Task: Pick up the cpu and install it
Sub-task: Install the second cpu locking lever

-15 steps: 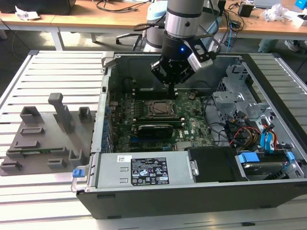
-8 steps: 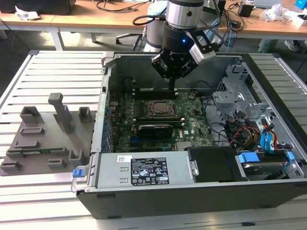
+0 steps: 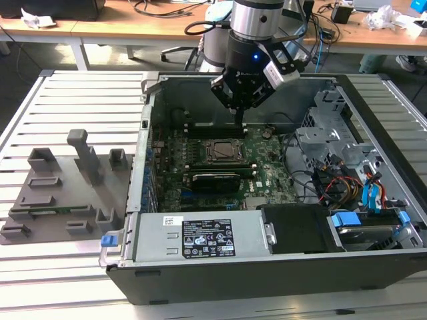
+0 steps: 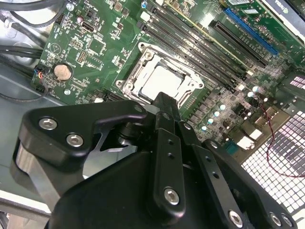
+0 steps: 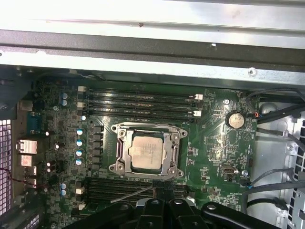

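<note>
A: Although the black multi-link gripper [image 3: 241,100] hangs inside the open dark-grey computer case [image 3: 267,273], its fingertips in both wrist views read as a single narrow dark tip [image 4: 164,102], drawn together with nothing between them. Confirm?

B: Confirmed. The fingers are together and carry nothing. Directly past the tip lies the small flat square cpu with its silver-grey metal top plate [image 5: 146,151]; it already lies within the square black-and-metal socket frame [image 5: 172,152] on the green motherboard [image 5: 214,143].

A: Is the gripper touching the chip?

B: It appears to stand just clear of the frame's near edge; contact cannot be confirmed.

A: Hazards from this position?

B: Judged risks: a tip travelling low across the socket could strike the frame or scrape the chip's plate. If the chip is not fully seated, any nudge could shift it against the contacts beneath. Farther out from the tool, the long black memory slots [image 5: 143,100] flank the socket on two sides, and the round silver coin battery [image 5: 234,119] lies beyond; a sideways swing could catch these.
</note>
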